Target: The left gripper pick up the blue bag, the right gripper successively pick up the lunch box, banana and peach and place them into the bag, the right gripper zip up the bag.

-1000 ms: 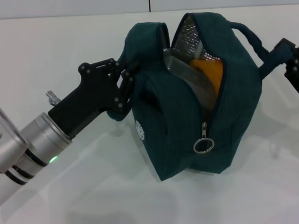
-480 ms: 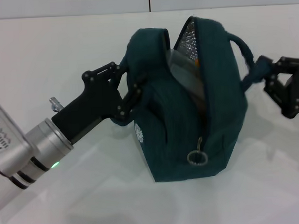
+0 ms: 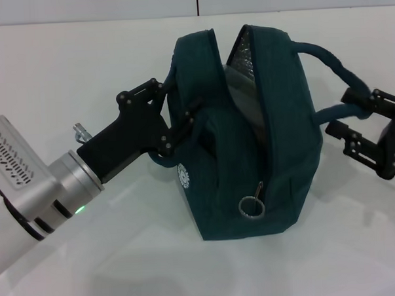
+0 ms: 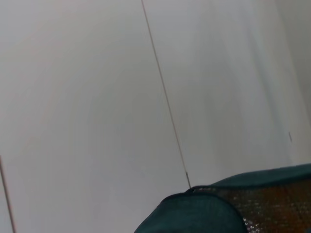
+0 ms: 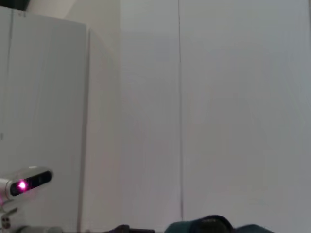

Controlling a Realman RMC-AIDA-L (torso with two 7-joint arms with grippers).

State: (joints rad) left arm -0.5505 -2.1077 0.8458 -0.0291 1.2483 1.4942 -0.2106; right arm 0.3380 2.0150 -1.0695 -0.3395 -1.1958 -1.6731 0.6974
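Between two black pincers, one teal fabric bag [image 3: 249,139] is sitting on the white bench [image 3: 84,94]: left pincer [image 3: 187,125] open at one loop handle, right pincer [image 3: 344,118] spread around the other.

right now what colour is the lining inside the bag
Silver quilted foil, seen through the open top of the blue bag, which the left gripper has let go of; clearest in the head view.

left gripper [image 3: 186,119]: black linkage claw, visible pivot screws
left wrist: silver cylinder, green light, black rings, vent slots
right gripper [image 3: 354,125]: black linkage claw
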